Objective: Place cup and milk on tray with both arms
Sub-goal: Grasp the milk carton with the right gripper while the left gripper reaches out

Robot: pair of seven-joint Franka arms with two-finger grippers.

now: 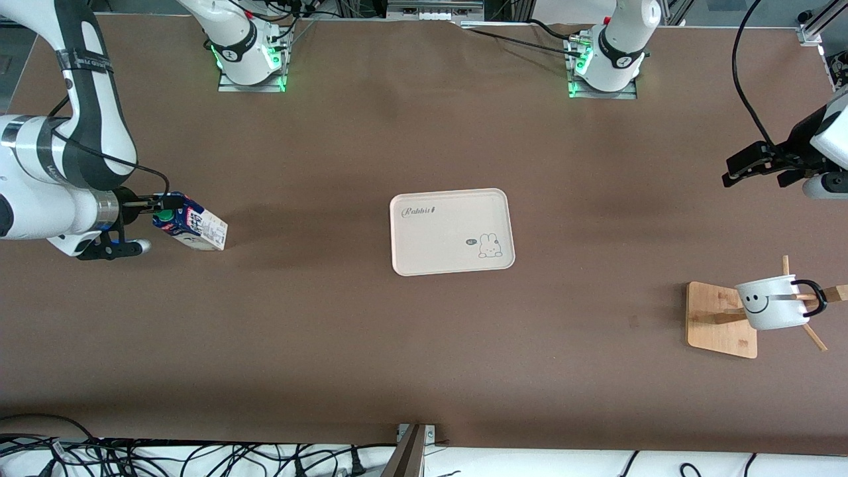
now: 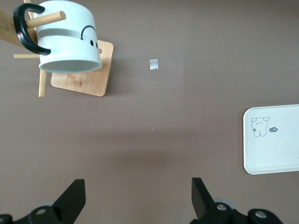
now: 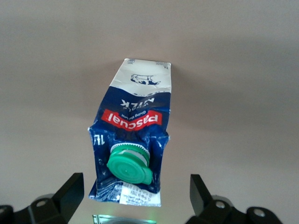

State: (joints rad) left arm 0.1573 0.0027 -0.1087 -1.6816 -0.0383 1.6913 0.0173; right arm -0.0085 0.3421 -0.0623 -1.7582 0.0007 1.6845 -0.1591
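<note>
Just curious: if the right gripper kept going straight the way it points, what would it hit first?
Most likely the milk: the right gripper has open fingers around the carton's green cap end, though the depth is unclear.

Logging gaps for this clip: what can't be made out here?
- Front view: left hand sits near the frame edge; its arm is cut off.
- Right wrist view: milk carton base, hidden by its own body.
- Left wrist view: tray cut by the edge.
- Smiley mug interior: unseen.
</note>
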